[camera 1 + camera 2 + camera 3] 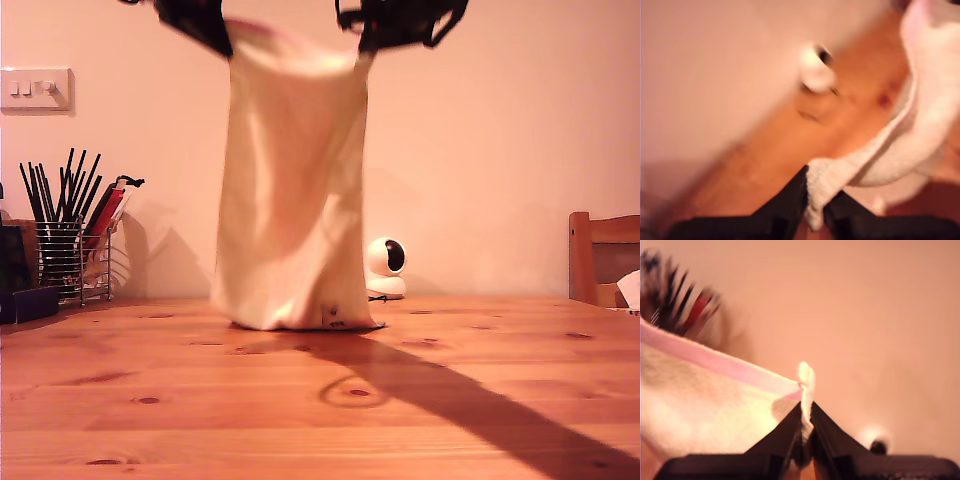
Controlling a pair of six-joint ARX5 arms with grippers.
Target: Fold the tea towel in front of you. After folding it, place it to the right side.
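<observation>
Two grippers hold towel (295, 190) up by top corners, hem brushing wood table (200, 400). First gripper (815, 207) and second gripper (806, 432) both pinch cloth. Behind: plain wall (500, 150), white camera (385, 266), utensil rack (65, 255), chair (600, 255).

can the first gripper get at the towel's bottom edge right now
Probably not. My first gripper is shut on a top corner of the towel, held high, while the bottom edge rests on the table well below. Letting go would drop that corner.

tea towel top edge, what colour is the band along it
Pink, on the cream tea towel; the second wrist view shows it best.
</observation>
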